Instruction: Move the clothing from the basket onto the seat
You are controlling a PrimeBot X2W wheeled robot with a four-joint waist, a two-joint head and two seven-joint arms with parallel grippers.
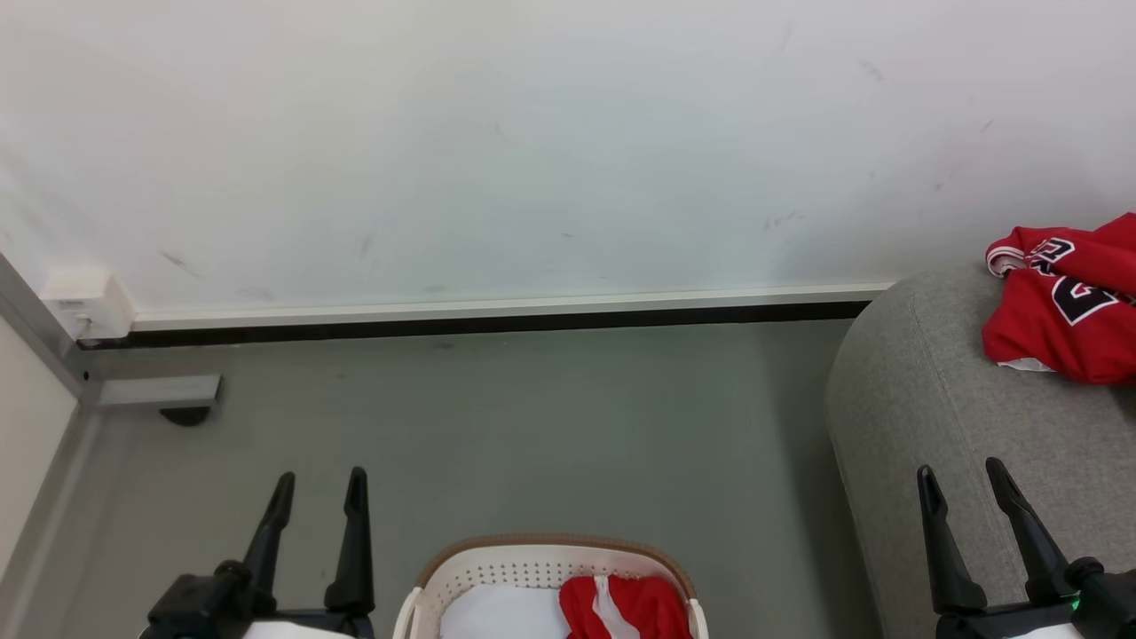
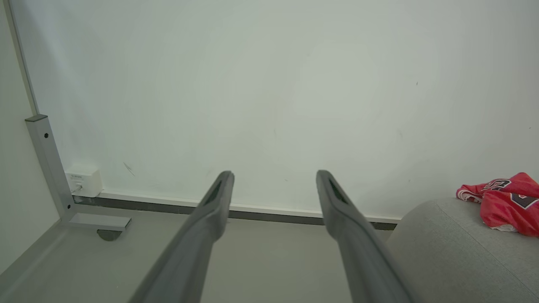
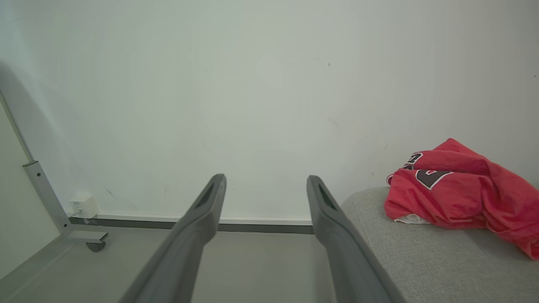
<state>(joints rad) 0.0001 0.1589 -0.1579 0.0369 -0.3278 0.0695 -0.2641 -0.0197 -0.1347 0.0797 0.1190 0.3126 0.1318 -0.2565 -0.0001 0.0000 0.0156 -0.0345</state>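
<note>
At the bottom centre of the head view, a rounded cream-white plastic laundry basket with perforated walls and a tan-brown rim [image 1: 550, 540] stands on the grey floor, cut off by the lower edge. In its right half lies a crumpled red garment with a white band [image 1: 632, 607]. Beside it, in the left half, is a white patch (cloth or bare basket floor, it is not possible to tell).

The left gripper [image 1: 320, 477] and right gripper [image 1: 959, 468], each with two long dark fingers, sit at the lower corners. Both have their fingers spread wide with nothing between them, pointing toward the pale wall.

The red garment lies between the two grippers, closer to the robot's body than either pair of fingertips, so reaching it likely means drawing an arm back, inward and down. The basket stands closer to the left gripper, but the garment lies toward its right side, roughly midway between the arms. Its long axis cannot be judged, since so little of it is visible.

At the right, a large grey woven-fabric seat with rounded padded edges [image 1: 932, 399] already holds a red jersey with black, white-edged lettering [image 1: 1061, 311], bunched near the wall.
</note>
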